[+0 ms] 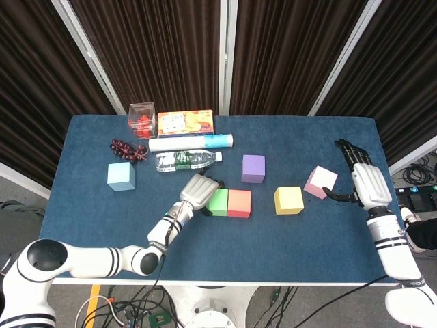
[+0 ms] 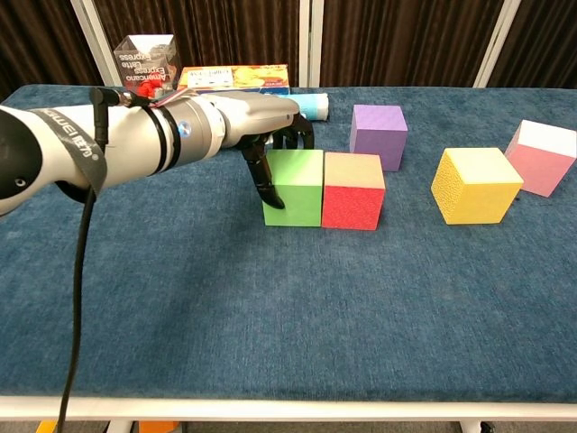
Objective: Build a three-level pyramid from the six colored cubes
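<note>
The green cube (image 1: 217, 201) (image 2: 293, 187) stands flush against the red cube (image 1: 239, 203) (image 2: 352, 190) near the table's middle. My left hand (image 1: 198, 191) (image 2: 257, 122) grips the green cube, thumb down its left front face and the other fingers curled behind its top. Behind them is the purple cube (image 1: 253, 168) (image 2: 378, 135), and to the right the yellow cube (image 1: 289, 200) (image 2: 475, 185). A tilted pink cube (image 1: 320, 182) (image 2: 543, 157) lies further right. My right hand (image 1: 365, 181) is open just right of it, fingers spread. At the left stands the light blue cube (image 1: 121, 176).
Along the back left lie a water bottle (image 1: 186, 160), a white tube (image 1: 191, 142), a biscuit box (image 1: 185, 123), a clear box of red items (image 1: 141, 117) and dark grapes (image 1: 128, 148). Blue cloth covers the table (image 1: 225, 246).
</note>
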`<state>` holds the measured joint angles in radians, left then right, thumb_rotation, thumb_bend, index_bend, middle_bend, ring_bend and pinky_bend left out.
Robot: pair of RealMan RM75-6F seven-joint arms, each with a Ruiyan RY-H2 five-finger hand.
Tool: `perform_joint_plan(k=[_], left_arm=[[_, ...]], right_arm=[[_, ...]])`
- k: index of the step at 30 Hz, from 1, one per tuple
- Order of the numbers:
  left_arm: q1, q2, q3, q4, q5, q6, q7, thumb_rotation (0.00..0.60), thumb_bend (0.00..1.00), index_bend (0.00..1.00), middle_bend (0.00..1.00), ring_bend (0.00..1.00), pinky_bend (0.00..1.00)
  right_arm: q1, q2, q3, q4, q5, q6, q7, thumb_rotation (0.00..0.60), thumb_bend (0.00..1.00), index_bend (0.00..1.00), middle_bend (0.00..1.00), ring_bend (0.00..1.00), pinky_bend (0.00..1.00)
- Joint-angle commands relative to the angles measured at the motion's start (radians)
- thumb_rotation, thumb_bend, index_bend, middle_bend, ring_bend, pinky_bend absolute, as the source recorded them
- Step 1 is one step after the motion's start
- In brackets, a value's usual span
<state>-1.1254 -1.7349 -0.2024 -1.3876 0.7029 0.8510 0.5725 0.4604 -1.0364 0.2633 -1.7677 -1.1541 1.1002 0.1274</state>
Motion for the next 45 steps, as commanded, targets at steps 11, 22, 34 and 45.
perform_joint_plan(k=[11, 22, 34, 45], left_arm=[[-0.014, -0.009, -0.006, 0.009, -0.015, -0.002, 0.007, 0.600, 0.13, 0.30, 0.50, 0.32, 0.08], [-0.021, -0.011, 0.000, 0.009, -0.030, -0.001, 0.022, 0.600, 0.13, 0.27, 0.47, 0.32, 0.08], [-0.033, -0.006, 0.001, -0.008, -0.060, 0.003, 0.043, 0.600, 0.13, 0.20, 0.34, 0.32, 0.08], [-0.020, 0.027, -0.002, -0.073, -0.047, 0.031, 0.030, 0.600, 0.13, 0.14, 0.18, 0.18, 0.08]], right_arm=[[-0.003, 0.002, 0.000, 0.001, -0.003, 0.001, 0.003, 0.600, 0.12, 0.00, 0.03, 0.00, 0.00], [-0.004, 0.001, 0.002, 0.005, -0.006, 0.002, 0.008, 0.600, 0.12, 0.00, 0.03, 0.00, 0.00], [-0.008, 0.003, 0.003, 0.007, -0.007, 0.004, 0.016, 0.600, 0.12, 0.00, 0.03, 0.00, 0.00], [-0.010, 0.005, 0.004, 0.004, -0.012, 0.005, 0.020, 0.600, 0.12, 0.00, 0.03, 0.00, 0.00]])
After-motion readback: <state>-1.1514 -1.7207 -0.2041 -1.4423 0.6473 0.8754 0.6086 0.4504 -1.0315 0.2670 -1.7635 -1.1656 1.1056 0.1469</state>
